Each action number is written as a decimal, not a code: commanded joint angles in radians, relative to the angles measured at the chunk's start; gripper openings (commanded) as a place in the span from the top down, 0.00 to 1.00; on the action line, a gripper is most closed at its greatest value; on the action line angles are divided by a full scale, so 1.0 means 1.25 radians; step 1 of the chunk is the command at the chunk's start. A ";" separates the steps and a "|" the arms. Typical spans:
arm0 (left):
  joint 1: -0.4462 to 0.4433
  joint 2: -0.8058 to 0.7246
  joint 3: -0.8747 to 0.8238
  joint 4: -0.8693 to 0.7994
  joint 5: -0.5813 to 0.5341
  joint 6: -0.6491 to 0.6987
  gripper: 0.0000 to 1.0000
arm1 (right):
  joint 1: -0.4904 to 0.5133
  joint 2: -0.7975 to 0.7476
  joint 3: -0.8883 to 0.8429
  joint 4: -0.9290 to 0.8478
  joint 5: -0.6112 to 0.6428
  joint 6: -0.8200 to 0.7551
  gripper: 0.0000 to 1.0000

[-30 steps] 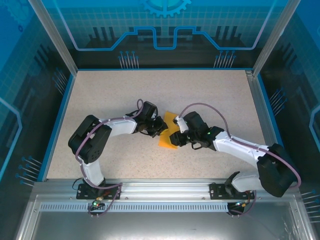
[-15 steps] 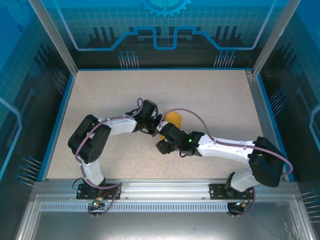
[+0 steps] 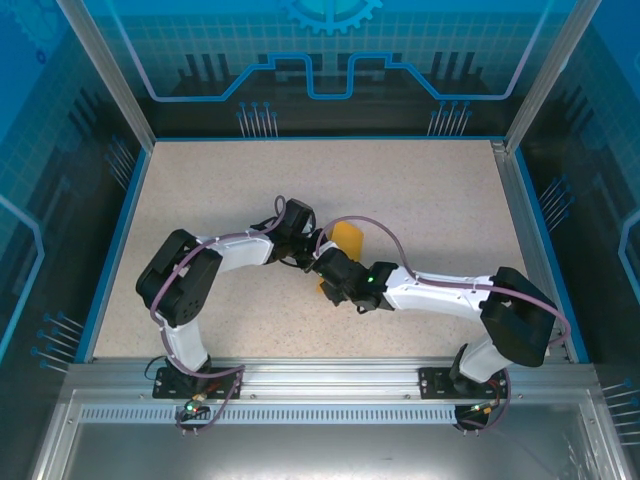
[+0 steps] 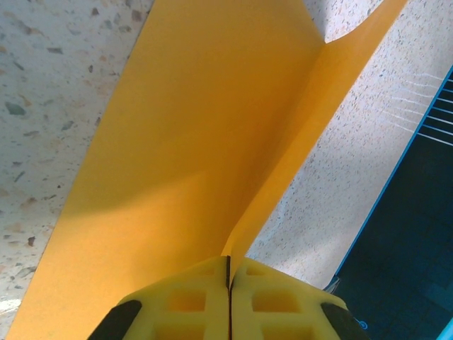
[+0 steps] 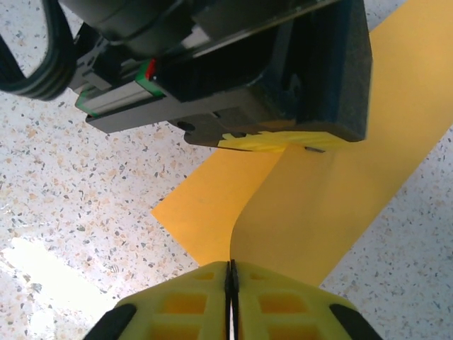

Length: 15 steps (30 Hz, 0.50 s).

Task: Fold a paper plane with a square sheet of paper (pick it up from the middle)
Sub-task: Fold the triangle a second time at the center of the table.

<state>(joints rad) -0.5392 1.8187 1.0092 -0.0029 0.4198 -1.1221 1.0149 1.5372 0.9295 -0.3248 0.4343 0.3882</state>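
Observation:
The square sheet of paper (image 3: 348, 238) is orange-yellow and lies mid-table, partly under both grippers, with one part bent upward. In the left wrist view the sheet (image 4: 191, 142) rises in a curved fold into my left gripper (image 4: 228, 273), whose yellow fingertips are shut on its edge. In the right wrist view my right gripper (image 5: 231, 273) is shut on another raised edge of the sheet (image 5: 340, 191). The left gripper (image 5: 272, 140) stands just beyond it, pinching the same sheet. From above, the left gripper (image 3: 306, 240) and right gripper (image 3: 328, 262) sit close together over the paper.
The speckled table (image 3: 430, 190) is bounded by a blue rim (image 3: 112, 240) and glass walls. A metal rail (image 3: 320, 375) runs along the near edge by the arm bases. A purple cable (image 3: 375, 225) loops over the right arm.
The right arm swung left across the sheet, and its jaws shut on the paper beside the left gripper. The paper is bent up and mostly covered from above.

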 commanded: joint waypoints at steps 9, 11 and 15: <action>0.006 -0.045 0.014 -0.089 -0.029 0.064 0.57 | -0.119 -0.126 -0.108 0.095 -0.190 0.004 0.99; 0.006 -0.068 0.004 -0.107 -0.061 0.071 0.44 | -0.161 -0.150 -0.136 0.128 -0.269 0.004 0.99; 0.006 -0.114 -0.022 -0.140 -0.119 0.083 0.44 | -0.254 -0.171 -0.177 0.174 -0.423 0.015 0.98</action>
<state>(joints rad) -0.5392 1.7359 1.0054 -0.1158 0.3397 -1.0485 0.7475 1.3476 0.7387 -0.1841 0.0925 0.3923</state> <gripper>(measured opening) 0.559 0.044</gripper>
